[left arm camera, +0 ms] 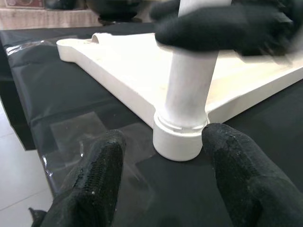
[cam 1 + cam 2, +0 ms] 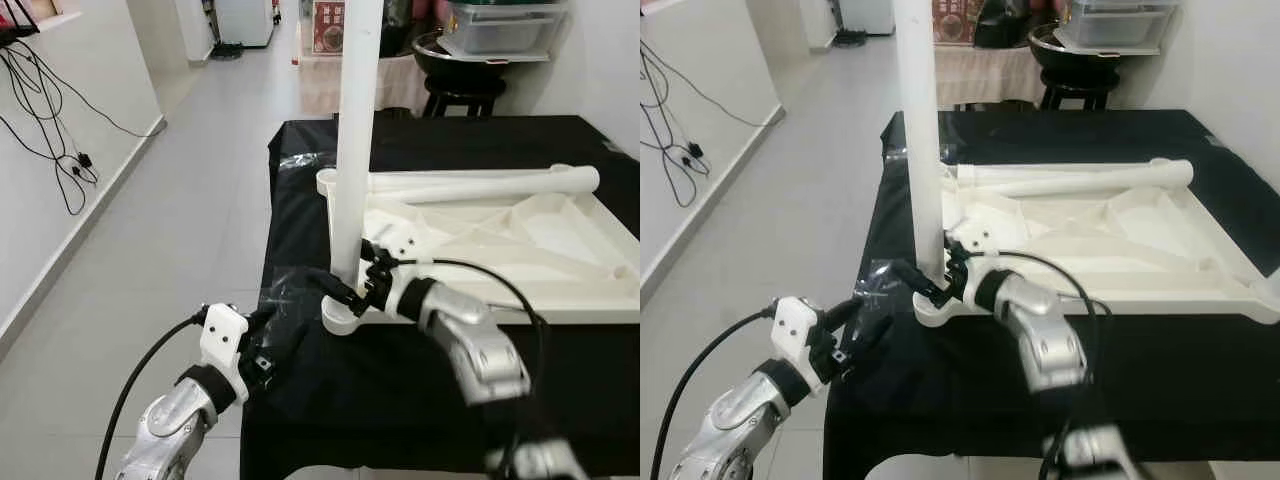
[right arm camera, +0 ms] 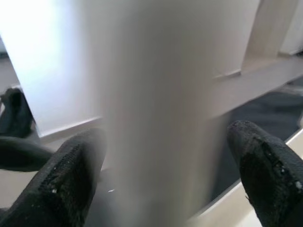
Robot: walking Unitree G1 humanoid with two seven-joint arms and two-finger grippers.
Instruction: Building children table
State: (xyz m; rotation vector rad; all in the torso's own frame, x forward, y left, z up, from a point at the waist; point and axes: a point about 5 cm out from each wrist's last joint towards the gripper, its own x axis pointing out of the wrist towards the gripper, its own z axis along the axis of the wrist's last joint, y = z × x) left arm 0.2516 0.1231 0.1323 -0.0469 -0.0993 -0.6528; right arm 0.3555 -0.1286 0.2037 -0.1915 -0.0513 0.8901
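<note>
An upturned white tabletop point(image 2: 520, 240) lies on the black-draped counter point(image 2: 400, 400), reaching toward its left edge. A white leg point(image 2: 355, 150) stands upright in the corner socket point(image 2: 343, 315) nearest the counter's front-left. The right pincer point(image 2: 350, 285) has its fingers around the leg just above the socket. The left pincer point(image 2: 270, 345) hovers at the counter's left edge, fingers apart, near the socket. A second leg point(image 2: 480, 183) lies across the tabletop.

It looked like a home — a tiled floor point(image 2: 190, 200) ran down a hallway. Loose cables point(image 2: 50, 110) hung on the wall; a stool point(image 2: 463, 95) and storage box point(image 2: 505, 25) stood behind the black-draped desk point(image 2: 450, 150).
</note>
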